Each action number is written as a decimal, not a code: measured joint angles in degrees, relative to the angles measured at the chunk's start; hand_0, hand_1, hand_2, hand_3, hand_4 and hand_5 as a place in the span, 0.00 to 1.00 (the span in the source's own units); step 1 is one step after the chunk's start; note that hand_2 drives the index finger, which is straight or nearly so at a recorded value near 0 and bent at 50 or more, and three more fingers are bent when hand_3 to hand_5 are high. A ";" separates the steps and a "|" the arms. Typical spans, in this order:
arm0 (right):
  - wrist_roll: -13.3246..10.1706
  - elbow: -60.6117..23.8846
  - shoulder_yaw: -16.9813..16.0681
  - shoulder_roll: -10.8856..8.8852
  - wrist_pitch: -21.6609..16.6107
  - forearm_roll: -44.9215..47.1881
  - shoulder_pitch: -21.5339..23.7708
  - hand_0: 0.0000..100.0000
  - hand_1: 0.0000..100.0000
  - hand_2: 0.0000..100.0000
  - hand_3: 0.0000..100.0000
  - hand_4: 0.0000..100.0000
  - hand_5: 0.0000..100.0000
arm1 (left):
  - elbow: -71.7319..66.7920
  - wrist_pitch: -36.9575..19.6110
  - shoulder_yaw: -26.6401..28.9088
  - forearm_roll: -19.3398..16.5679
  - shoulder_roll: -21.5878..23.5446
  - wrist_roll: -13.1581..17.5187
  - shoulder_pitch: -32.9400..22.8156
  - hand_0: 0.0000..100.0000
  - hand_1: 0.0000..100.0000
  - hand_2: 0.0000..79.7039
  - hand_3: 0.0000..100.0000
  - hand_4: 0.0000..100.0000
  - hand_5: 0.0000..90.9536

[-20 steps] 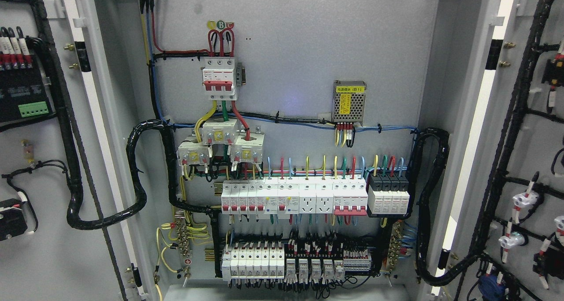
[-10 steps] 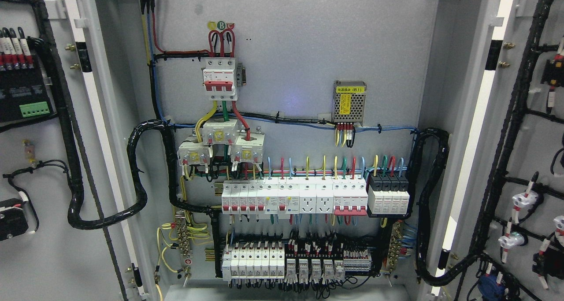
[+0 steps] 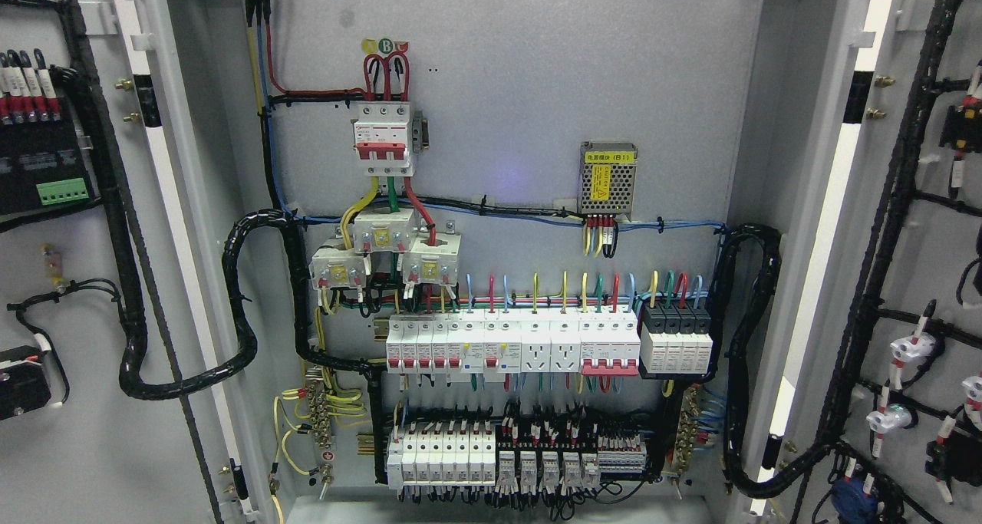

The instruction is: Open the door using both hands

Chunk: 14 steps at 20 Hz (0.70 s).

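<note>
**Cabinet stands open**

Grey back panel fills my view, breakers across it. Left door and right door flank that panel, swung wide, probably fully opened. My hands are out of sight; fingers' state unknown.

Left door and right door cropped at frame edges.

Both doors stand swung wide, the left door at frame left, the right door at frame right; between them the cabinet shows breakers mid-frame.
</note>
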<state>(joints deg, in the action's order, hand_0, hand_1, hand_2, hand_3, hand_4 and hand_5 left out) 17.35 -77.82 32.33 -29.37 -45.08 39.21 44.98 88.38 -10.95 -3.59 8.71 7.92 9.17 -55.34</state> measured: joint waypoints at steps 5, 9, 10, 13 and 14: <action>0.11 15.87 1.41 6.88 0.04 -0.92 -6.29 0.12 0.39 0.00 0.00 0.00 0.00 | -12.12 -0.38 -1.44 -0.60 0.47 1.06 4.82 0.12 0.39 0.00 0.00 0.00 0.00; 0.16 30.42 1.35 13.26 0.04 -1.32 -12.84 0.12 0.39 0.00 0.00 0.00 0.00 | -24.16 -0.43 -2.91 -0.99 0.30 1.28 12.95 0.12 0.39 0.00 0.00 0.00 0.00; 0.24 34.11 0.95 14.83 0.11 -1.37 -14.59 0.12 0.39 0.00 0.00 0.00 0.00 | -27.20 -0.39 -3.25 -1.05 0.06 1.28 15.08 0.12 0.39 0.00 0.00 0.00 0.00; 0.43 43.79 -0.79 19.02 5.85 -1.75 -19.79 0.12 0.39 0.00 0.00 0.00 0.00 | -36.51 -0.30 -4.07 -1.18 -1.21 1.31 21.79 0.12 0.39 0.00 0.00 0.00 0.00; 0.20 46.43 -1.47 20.16 8.77 -1.86 -21.45 0.12 0.39 0.00 0.00 0.00 0.00 | -39.85 -0.30 -4.36 -1.21 -1.84 1.31 23.87 0.12 0.39 0.00 0.00 0.00 0.00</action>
<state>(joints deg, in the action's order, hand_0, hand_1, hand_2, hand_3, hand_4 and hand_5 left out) 17.55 -31.39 30.86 -9.21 -36.31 37.35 23.53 48.52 -11.24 -7.96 7.50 6.08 10.48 -31.48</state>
